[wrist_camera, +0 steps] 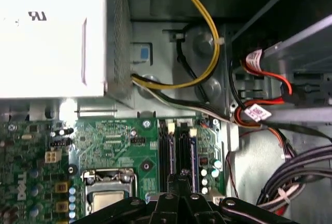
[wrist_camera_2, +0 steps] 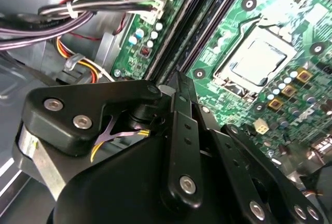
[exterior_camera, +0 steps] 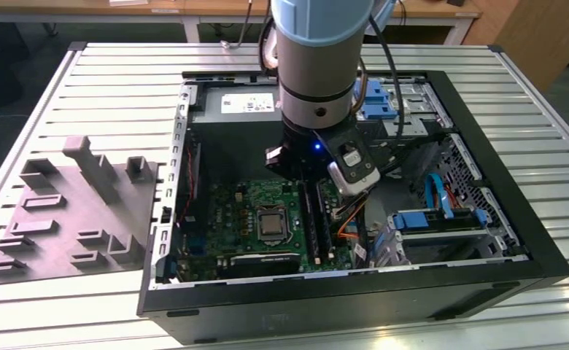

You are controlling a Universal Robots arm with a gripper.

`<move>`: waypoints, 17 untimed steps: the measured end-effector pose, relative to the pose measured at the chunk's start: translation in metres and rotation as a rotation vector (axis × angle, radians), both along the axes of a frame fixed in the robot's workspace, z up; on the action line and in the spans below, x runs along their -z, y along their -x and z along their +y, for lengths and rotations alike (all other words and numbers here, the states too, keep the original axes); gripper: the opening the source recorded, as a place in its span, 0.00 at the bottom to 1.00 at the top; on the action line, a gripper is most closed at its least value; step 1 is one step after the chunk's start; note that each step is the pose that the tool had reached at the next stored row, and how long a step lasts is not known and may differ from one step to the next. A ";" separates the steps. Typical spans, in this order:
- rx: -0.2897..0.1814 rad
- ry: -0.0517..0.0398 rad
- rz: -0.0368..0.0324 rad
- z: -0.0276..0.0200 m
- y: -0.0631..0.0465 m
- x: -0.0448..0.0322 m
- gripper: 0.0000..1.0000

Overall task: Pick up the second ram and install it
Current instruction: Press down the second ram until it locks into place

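The gripper [wrist_camera: 179, 185] hangs inside the open case [exterior_camera: 518, 240], its fingers [wrist_camera_2: 181, 105] pinched together just above the slots [wrist_camera: 179, 149] on the motherboard [exterior_camera: 235, 211]; whether they clamp anything, I cannot tell. A ram [wrist_camera: 193, 154] stands seated in the slots beside the fingertips; the socket [wrist_camera_2: 257, 60] lies near the slots, and a grey tray [exterior_camera: 71, 211] sits outside the case on the table [exterior_camera: 119, 80].

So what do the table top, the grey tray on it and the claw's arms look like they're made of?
Table top: looks like bare metal, probably aluminium, in ribbed silvery slats with a dull sheen.
Grey tray: likely moulded or printed plastic, matte, with raised blocks.
Claw: matte black links, plastic or coated metal, joined by shiny screws.
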State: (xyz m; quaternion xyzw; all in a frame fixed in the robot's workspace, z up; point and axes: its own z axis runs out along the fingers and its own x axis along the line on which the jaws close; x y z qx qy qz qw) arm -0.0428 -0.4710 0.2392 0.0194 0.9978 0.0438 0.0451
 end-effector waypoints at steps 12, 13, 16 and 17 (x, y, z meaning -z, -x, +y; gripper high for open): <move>0.000 -0.0056 0.0001 0.0147 0.000 0.0102 0.10; 0.000 -0.0061 0.0001 0.0153 0.000 0.0114 0.10; 0.000 -0.0072 0.0001 0.0168 0.000 0.0156 0.10; 0.000 -0.0074 0.0000 0.0170 0.000 0.0165 0.10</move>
